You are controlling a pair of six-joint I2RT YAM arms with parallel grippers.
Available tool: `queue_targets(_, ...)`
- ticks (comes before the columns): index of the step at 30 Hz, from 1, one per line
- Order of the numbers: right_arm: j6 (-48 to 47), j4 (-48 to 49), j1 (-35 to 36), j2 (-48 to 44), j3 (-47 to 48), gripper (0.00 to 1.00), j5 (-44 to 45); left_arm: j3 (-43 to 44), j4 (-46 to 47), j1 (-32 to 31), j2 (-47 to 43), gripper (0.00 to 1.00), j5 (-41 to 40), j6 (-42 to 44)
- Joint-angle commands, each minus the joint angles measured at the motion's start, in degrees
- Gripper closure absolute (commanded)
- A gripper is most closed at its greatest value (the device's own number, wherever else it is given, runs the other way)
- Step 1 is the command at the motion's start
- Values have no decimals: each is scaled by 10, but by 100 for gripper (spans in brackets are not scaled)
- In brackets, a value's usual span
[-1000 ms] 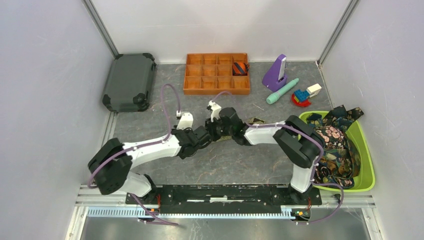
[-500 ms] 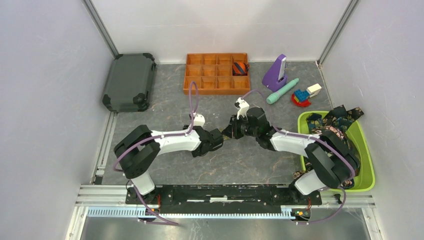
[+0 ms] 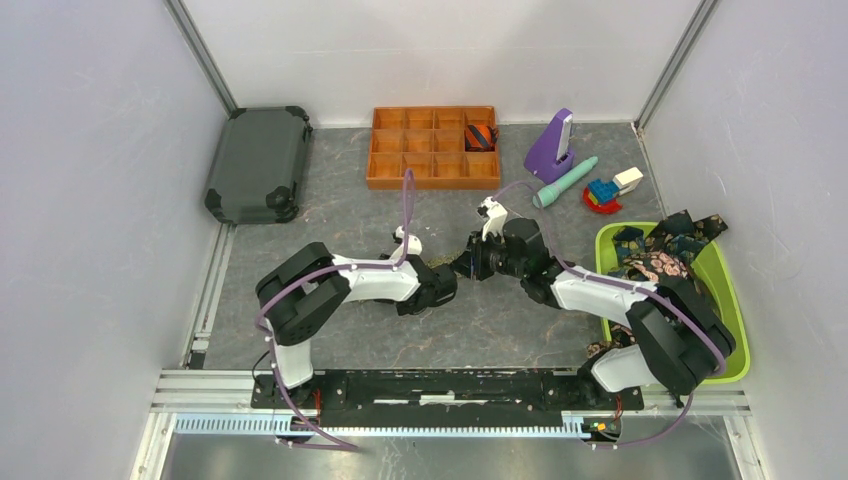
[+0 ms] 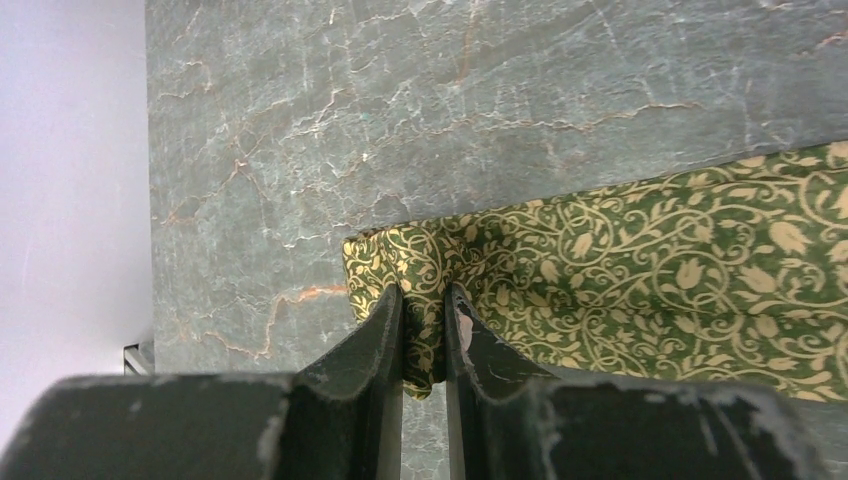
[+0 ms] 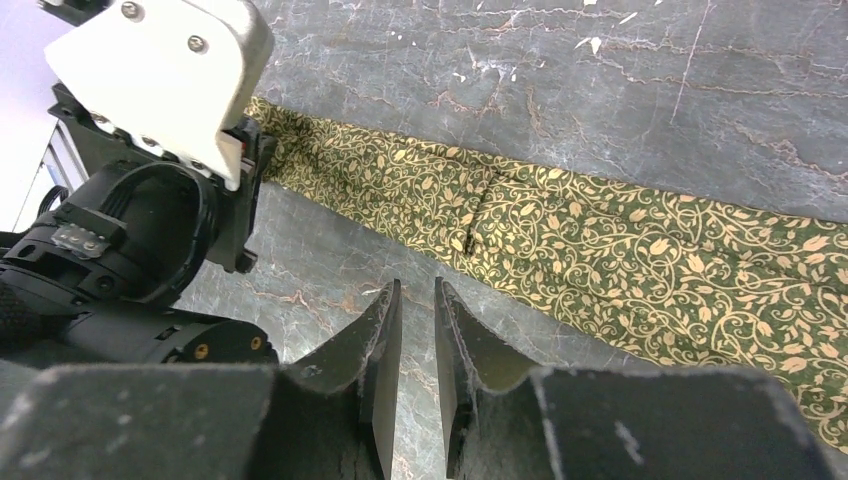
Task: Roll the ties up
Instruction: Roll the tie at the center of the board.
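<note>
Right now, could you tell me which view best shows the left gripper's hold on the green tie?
The left wrist view: the left gripper pinches the green tie at its end, close up. The right wrist view shows the tie's length, the pinch hidden. The top view shows only a sliver.

Marbled table (image 3: 500, 320), olive tie (image 4: 650, 260), case (image 3: 258, 163), orange tray (image 3: 434, 183), green bin (image 3: 737, 325)

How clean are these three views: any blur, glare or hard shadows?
Top external: even, diffuse light, only soft shadows, sharp throughout. Left wrist: the olive-green tie is crisp, while the left gripper is dark and looms close to the lens. Right wrist: the tie's pattern is crisp, with no glare.
</note>
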Motion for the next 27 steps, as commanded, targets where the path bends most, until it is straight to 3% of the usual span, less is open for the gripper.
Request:
queue_targets(1,-13,2,-5,-23,-6,76,8,31,14,-3,27,98,22,2)
queue_targets(8,-15,2,-6,-24,-9,75,7,45,41,-5,54,96,55,42)
queue_targets(13,-17,-3,-7,-28,-9,75,7,29,86,-6,34,81,89,75)
queue_targets(17,-19,-8,-7,-31,-5,75,8,26,94,-6,17,63,96,88)
queue_targets(27,-20,-14,-6,-22,20,75,7,34,94,-6,-23,48,107,101)
